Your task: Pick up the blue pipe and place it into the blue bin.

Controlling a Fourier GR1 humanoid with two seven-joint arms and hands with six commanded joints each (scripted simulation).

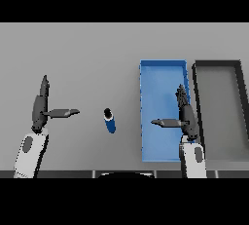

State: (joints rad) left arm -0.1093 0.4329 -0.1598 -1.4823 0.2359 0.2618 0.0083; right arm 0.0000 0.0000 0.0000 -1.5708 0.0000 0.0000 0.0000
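Fingers of both hands are straight and hold nothing, each thumb stuck out sideways toward the table's middle. One left hand [40, 106] shows near the table's [87, 53] near left corner, apart from everything else. One right hand [185, 114] hangs over the near half of the blue bin [146, 112], close to the bin's right wall, its thumb reaching across the bin's floor toward the left wall; whether it touches the floor I cannot tell.

Between the two hands, just beyond the near edge, lies the one blue pipe [110, 121]. It rests on the bare table, a little tilted, its dark open end pointing away and slightly left. It sits just left of the blue bin without touching it, closer to the bin's left wall than to the left thumb tip. Open grey surface rings it on all sides.

Two bins stand on the right part of the table, side by side with long sides running near to far. The blue one is on the left; the dark grey bin [197, 87] is just to its right, toward the right edge, with a narrow gap between them. Both start close to the near edge and stop well past mid-table.

Beyond them the far quarter of the table is plain grey. No writing or label can be read on anything.
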